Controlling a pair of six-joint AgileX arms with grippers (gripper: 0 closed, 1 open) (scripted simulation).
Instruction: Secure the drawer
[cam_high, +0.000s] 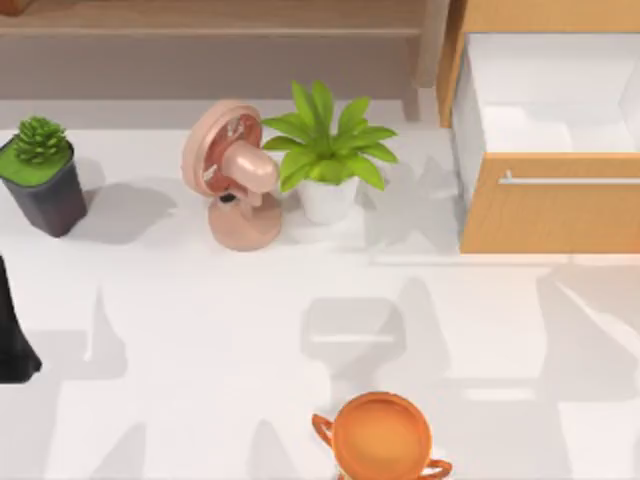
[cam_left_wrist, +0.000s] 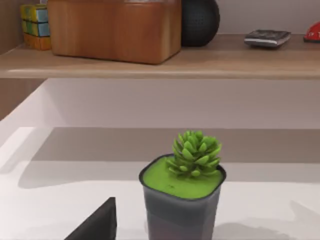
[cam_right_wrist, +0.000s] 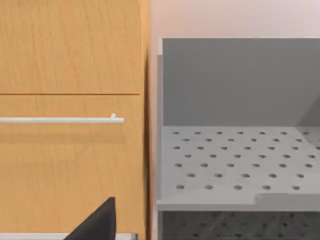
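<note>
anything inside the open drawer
From the top view, the drawer is pulled out, and the part that shows holds only its bare white inner walls and floor. The rear of the cavity sits under the cabinet top, so anything there is hidden.

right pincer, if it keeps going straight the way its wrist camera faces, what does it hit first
Most likely the drawer: its wooden front panel, below the silver bar handle, lies straight ahead of the right pincer's dark fingertip. The grey perforated rack sits off to one side. Depth is unclear.
</note>
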